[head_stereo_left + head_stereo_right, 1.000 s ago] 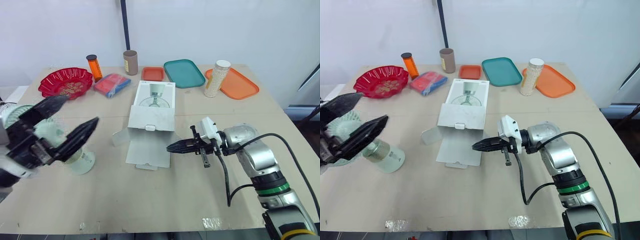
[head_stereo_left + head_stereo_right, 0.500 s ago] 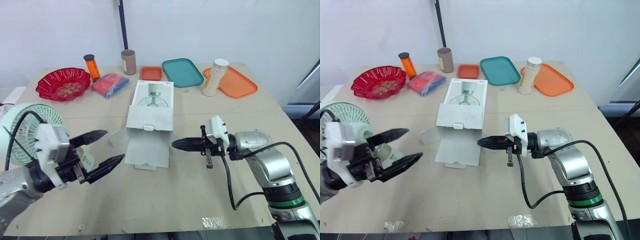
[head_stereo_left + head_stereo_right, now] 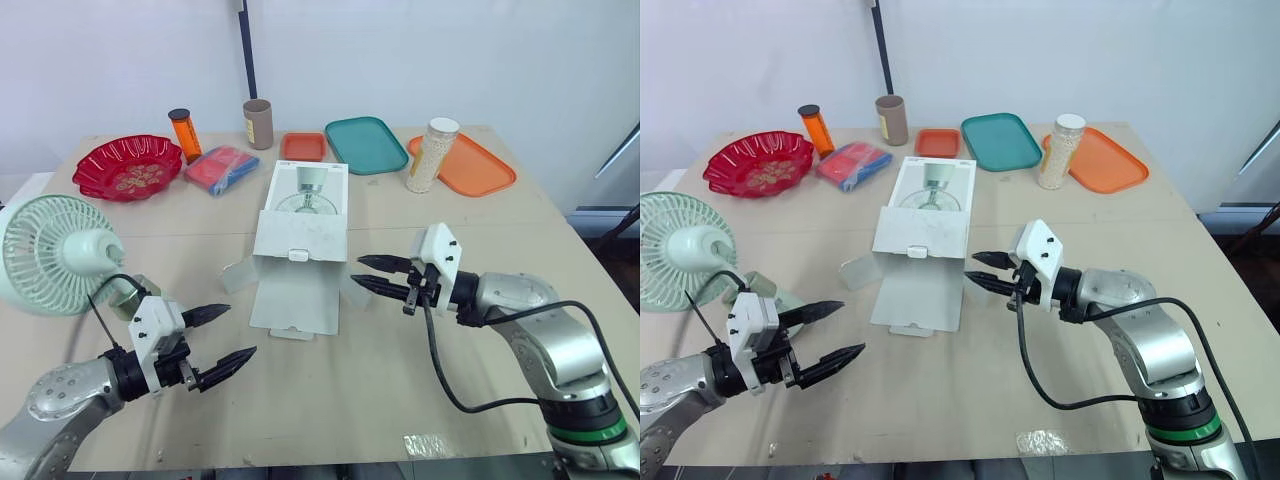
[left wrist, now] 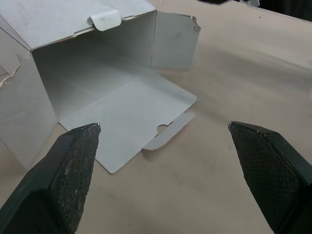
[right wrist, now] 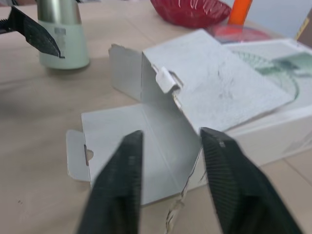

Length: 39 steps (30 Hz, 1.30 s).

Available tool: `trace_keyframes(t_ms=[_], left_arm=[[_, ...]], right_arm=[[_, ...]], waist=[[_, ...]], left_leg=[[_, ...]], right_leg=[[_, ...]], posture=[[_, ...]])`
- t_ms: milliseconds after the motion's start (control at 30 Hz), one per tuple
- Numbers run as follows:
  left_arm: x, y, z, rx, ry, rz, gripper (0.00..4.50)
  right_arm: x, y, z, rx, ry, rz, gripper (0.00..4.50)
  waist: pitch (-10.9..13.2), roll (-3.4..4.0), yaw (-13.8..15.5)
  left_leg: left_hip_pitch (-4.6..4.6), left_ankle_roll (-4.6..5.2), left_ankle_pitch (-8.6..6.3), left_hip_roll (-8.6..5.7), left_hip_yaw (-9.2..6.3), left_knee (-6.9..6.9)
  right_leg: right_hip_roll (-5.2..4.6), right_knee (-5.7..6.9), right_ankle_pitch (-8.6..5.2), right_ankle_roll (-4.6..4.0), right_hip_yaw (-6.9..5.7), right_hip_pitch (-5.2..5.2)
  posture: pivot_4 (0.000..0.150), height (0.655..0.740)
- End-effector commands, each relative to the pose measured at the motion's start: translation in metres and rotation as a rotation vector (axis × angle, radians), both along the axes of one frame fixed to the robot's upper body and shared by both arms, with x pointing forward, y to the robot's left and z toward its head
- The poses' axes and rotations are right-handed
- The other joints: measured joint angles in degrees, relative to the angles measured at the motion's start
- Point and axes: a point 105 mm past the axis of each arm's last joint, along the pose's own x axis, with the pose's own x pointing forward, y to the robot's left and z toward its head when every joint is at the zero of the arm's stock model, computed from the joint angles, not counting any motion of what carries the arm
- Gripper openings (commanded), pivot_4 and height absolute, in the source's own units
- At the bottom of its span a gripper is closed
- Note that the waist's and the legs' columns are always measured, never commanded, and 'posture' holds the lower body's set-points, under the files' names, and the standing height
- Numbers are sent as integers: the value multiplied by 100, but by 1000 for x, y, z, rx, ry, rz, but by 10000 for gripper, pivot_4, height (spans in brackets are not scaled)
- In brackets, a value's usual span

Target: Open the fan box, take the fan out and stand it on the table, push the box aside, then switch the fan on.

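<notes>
Both grippers were released and held nothing. The left gripper (image 3: 240, 330) hovered low over the table (image 3: 450, 390) with its two fingers spread wide. The fan box (image 3: 303, 225) lay ahead of it and toward the robot's right, well apart from its fingertips. The fan (image 3: 50, 255) stood upright on the table out to that gripper's left and a little beyond it, clear of the box. The right gripper (image 3: 357, 270) pointed at the box from the box's right side, fingers parted. Its tips were just beside the small side flap (image 3: 353, 292); whether they touched it could not be told.

The head views gave the whole layout. Past the box, far from both grippers, stood a red bowl (image 3: 130, 165), an orange bottle (image 3: 187, 133), a brown cup (image 3: 260, 123), a teal tray (image 3: 367, 145) and a jar of white grains (image 3: 432, 155).

The left wrist view looked straight into the box's open mouth at its white inner walls. The front flap (image 4: 127, 114) lay flat on the table toward the gripper, and the lid's tuck tab (image 4: 104, 19) curled over the top edge. The right wrist view took the same opening from the side, with the box's corner lined up between that gripper's fingers (image 5: 119, 190). It also showed the printed fan picture (image 5: 275, 73) on the box top. Beyond the box stood the fan's pale green base (image 5: 63, 44), with one tip of the left gripper beside it.
</notes>
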Motion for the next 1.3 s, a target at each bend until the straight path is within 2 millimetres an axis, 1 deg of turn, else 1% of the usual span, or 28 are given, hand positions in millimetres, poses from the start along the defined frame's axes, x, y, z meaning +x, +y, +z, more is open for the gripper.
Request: trace_keyframes(t_ms=[33,67,100,167,300,400,500,767,833,967,1267,1300], left_arm=[[1,-4,5,11,-46,-25,45000],[1,-5,5,18,-49,-32,45000],[1,-6,6,18,-56,-44,45000],[2,-8,8,19,-65,-57,45000],[3,-13,10,42,-83,-80,45000],[5,-14,14,33,-84,-80,45000],[7,-17,17,25,-95,-76,45000],[4,-32,19,18,-96,-106,45000],[6,-35,17,19,-88,-109,45000],[10,-37,17,22,-88,-110,45000],[11,-33,12,29,-75,-111,45000],[11,-33,11,33,-73,-114,45000]], right_arm=[[-4,7,9,0,-28,-13,36059],[-1,8,10,3,-26,-41,41127],[4,8,9,-3,-11,-81,44662],[13,6,6,-25,14,-141,44662],[18,13,7,-1,80,-152,44662],[26,18,-2,-57,95,-191,44662],[29,22,-11,-94,112,-199,44662],[38,24,-28,-130,154,-254,44662],[45,25,-29,-111,163,-295,44662],[51,26,-28,-90,169,-336,44662],[61,26,-25,-40,177,-421,44662],[62,26,-25,-37,175,-435,42284]], waist=[[0,0,0],[0,-1,0],[0,-1,-3],[0,0,-12],[0,-1,-6],[0,-2,-10],[0,-2,-10],[0,-2,-10],[0,-2,-14],[0,-2,-15],[0,-2,-21],[0,-2,-24]], left_leg=[[0,0,0,0,0,0],[0,0,0,0,0,0],[0,0,0,0,0,0],[2,0,0,0,2,0],[0,1,0,0,0,0],[-2,3,-1,0,1,0],[-2,3,-1,0,0,0],[-4,3,-2,0,0,1],[-3,3,-1,0,0,1],[-4,3,-1,0,0,2],[-6,3,-1,0,0,1],[-6,3,-1,-1,0,2]], right_leg=[[0,0,0,0,0,0],[-1,0,1,1,0,0],[-1,0,1,1,0,0],[0,1,1,1,3,0],[1,1,1,1,1,-1],[0,1,1,1,2,-4],[0,1,1,1,2,-5],[0,1,2,2,2,-6],[0,1,2,2,2,-6],[2,3,3,2,2,-7],[1,4,4,2,2,-9],[1,4,4,3,2,-9]], posture=[[1500,7400],[1500,7400],[1500,7400],[1500,7400],[1500,7400],[1500,7400],[1500,7400],[1500,7400],[1500,7400],[1500,7400],[1500,7400],[1500,7400]])
